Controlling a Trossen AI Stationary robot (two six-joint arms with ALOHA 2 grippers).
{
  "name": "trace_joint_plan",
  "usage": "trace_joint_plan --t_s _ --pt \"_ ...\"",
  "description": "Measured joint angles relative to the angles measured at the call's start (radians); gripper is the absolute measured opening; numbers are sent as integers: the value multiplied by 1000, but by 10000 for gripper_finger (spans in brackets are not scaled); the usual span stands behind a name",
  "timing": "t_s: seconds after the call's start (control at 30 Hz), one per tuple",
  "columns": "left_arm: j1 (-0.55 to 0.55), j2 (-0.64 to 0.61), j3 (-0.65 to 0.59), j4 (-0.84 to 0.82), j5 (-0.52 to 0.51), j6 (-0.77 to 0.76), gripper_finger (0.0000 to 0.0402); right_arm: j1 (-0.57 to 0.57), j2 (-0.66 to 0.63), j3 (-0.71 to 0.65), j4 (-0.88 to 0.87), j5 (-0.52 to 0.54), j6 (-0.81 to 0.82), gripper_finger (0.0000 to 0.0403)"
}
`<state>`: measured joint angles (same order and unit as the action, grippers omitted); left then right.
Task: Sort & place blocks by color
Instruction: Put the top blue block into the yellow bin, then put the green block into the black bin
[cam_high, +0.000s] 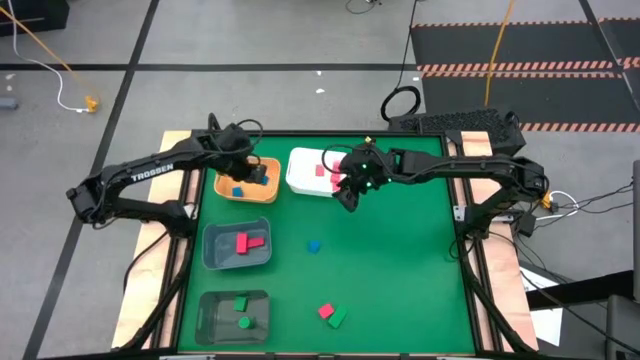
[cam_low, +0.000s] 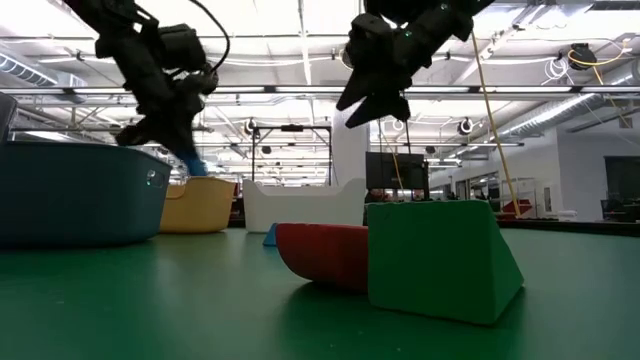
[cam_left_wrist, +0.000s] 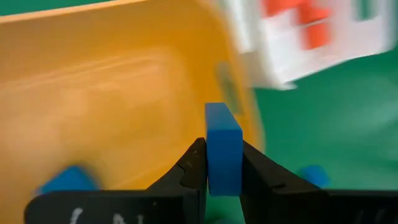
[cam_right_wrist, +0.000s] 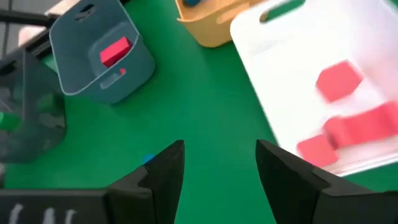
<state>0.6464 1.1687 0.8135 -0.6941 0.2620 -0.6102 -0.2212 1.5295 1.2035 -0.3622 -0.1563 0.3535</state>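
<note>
My left gripper (cam_high: 262, 176) is over the orange bin (cam_high: 228, 190), shut on a blue block (cam_left_wrist: 224, 148). Another blue block (cam_left_wrist: 67, 178) lies in that bin. My right gripper (cam_high: 347, 196) is open and empty, above the mat by the near right corner of the white bin (cam_high: 300, 180), which holds red and pink blocks (cam_right_wrist: 339, 79). A loose blue block (cam_high: 314, 245) lies mid-table. A red block (cam_high: 325, 311) and a green block (cam_high: 337, 318) lie side by side near the front edge. My left gripper pinches the blue block by its two broad side faces (cam_left_wrist: 210, 168) between the two fingers. The block stands out beyond the fingertips (cam_left_wrist: 194, 163). The fingers come from above, and the block is clear of the bin's floor.
A blue-grey bin (cam_high: 215, 258) holds red and pink blocks (cam_high: 243, 242). A dark grey bin (cam_high: 210, 318) near the front left holds green blocks (cam_high: 240, 303). The green mat's right half (cam_high: 400, 270) is open room.
</note>
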Motion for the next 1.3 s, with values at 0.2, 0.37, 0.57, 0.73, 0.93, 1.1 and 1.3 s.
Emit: trace_joint_plan --t_s 0.2,0.37,0.57,0.73,0.93,1.1,1.3 --pt "35 0 -16 -90 -106 89 61 21 0 -116 172 2 157 187" --pt "34 0 -54 -88 -107 149 93 37 0 -233 452 3 283 187" --pt "34 0 -97 -82 -164 156 116 46 0 -318 630 3 398 187" --pt "42 0 -97 -50 -231 180 131 92 0 -322 626 59 394 187" --pt "55 0 -48 -48 -149 246 150 181 0 -322 624 209 395 187" --pt "49 -1 0 -34 46 273 154 257 0 -322 624 336 395 187" --pt "12 -5 66 -22 252 328 154 319 12 -322 624 424 414 187"
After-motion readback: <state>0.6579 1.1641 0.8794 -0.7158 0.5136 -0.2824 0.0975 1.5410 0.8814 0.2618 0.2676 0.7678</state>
